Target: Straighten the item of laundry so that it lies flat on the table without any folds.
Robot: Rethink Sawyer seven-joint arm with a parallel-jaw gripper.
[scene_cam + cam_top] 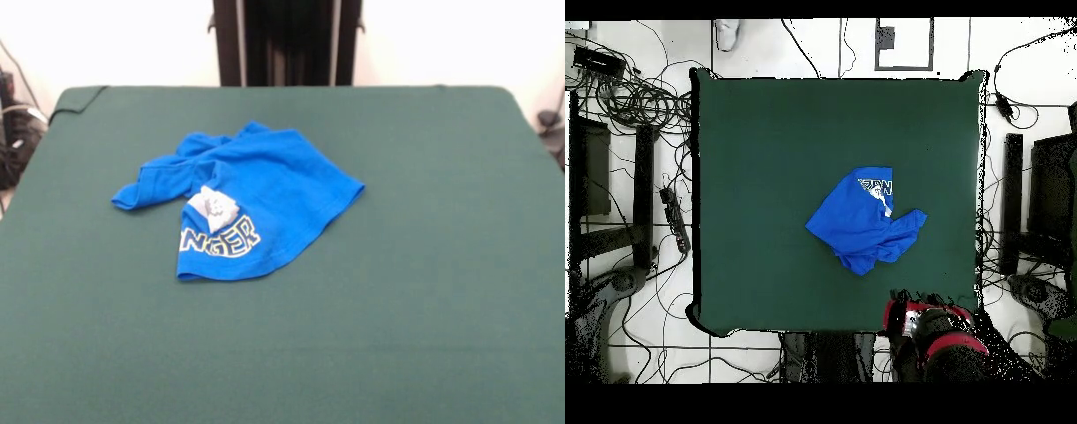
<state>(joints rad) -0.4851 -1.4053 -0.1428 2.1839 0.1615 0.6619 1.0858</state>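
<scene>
The item of laundry (256, 190) is a small bright blue T-shirt lying crumpled left of the middle of the green table (424, 265). Its body is folded over, so only part of the dark, yellow-edged block letters (221, 240) and the grey-white graphic show. One sleeve is bunched towards the left. In the overhead view the shirt (860, 220) lies right of centre on the table (765, 180). The red and black arm (933, 335) is drawn back at the table's bottom right edge, well apart from the shirt. I cannot make out its gripper's state. The front view shows no gripper.
The black pedestal (287, 42) stands behind the table's far edge. Tangled cables (635, 100) and dark racks (600, 170) lie on the floor on both sides of the table.
</scene>
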